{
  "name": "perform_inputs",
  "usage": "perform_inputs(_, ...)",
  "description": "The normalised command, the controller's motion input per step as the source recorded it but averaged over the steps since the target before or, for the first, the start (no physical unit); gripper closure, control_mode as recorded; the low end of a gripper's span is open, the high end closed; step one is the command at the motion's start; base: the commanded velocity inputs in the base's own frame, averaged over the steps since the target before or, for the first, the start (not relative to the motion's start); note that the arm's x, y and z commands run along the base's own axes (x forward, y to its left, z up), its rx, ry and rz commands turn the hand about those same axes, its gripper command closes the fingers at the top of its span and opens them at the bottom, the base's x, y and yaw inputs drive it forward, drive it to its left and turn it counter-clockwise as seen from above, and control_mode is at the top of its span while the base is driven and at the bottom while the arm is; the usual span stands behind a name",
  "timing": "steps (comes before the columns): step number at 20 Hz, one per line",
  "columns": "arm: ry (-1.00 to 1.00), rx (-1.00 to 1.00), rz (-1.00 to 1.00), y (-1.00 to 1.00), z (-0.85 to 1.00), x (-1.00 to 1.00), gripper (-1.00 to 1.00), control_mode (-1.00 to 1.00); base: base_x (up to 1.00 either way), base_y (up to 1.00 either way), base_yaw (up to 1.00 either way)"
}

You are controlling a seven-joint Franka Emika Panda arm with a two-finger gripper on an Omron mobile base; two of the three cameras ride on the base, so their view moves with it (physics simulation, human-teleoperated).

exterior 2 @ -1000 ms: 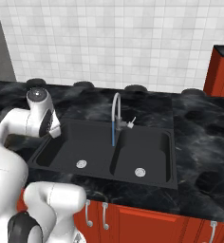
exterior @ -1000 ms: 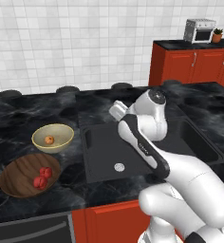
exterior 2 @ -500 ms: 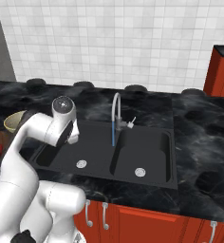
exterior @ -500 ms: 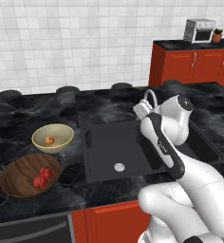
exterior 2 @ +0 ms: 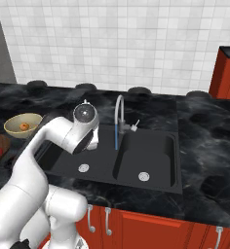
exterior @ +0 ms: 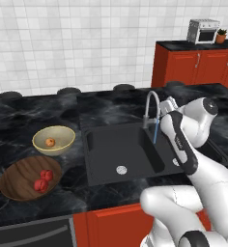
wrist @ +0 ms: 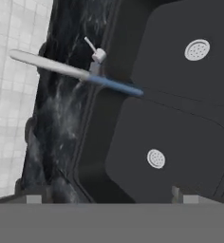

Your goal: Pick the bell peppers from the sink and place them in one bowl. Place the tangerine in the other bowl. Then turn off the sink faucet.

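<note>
Two red bell peppers (exterior: 41,181) lie in the dark wooden bowl (exterior: 19,185) at the front left. In the cream-yellow bowl (exterior: 63,135) behind it rests the orange tangerine (exterior: 49,142). The dark sink (exterior: 111,144) holds nothing but its round drains. From the arched faucet (exterior: 151,103) a blue stream of water (exterior: 155,132) runs down. My gripper (exterior: 167,105) hangs open and empty just left of the spout, above the left basin. In the hand view the fingertips (wrist: 33,198) stand wide apart, looking down on the faucet (wrist: 47,66), its small lever (wrist: 92,50) and both basins.
Black marble counter (exterior: 34,111) surrounds the sink, with dark stool seats along the back. A second basin (exterior 2: 148,155) lies right of the faucet. Red cabinets (exterior: 193,67) with a toaster oven (exterior: 203,30) stand at the far right.
The arm has swung from the bowl side across the sink to the faucet. The gripper stayed open and empty.
</note>
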Motion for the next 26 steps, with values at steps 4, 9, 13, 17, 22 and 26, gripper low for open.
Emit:
perform_inputs(4,0.00,0.10,-0.18,-0.76,0.11,0.14,-1.00,-1.00,0.00,0.00,0.00)
perform_inputs(9,0.00,0.13,-0.14,-0.83,0.14,0.06,-1.00,-1.00,0.00,0.00,0.00)
perform_inputs(13,0.00,0.12,-0.02,-0.74,0.07,0.06,-1.00,-1.00,0.00,0.00,0.00)
perform_inputs(17,0.00,0.12,0.00,-0.63,0.01,0.24,-1.00,-1.00,0.00,0.00,0.00)
perform_inputs(22,0.00,0.10,0.01,-0.48,0.00,0.46,-1.00,-1.00,0.00,0.00,0.00)
perform_inputs(26,0.00,0.10,0.08,-0.36,-0.01,0.45,-1.00,-1.00,0.00,0.00,0.00)
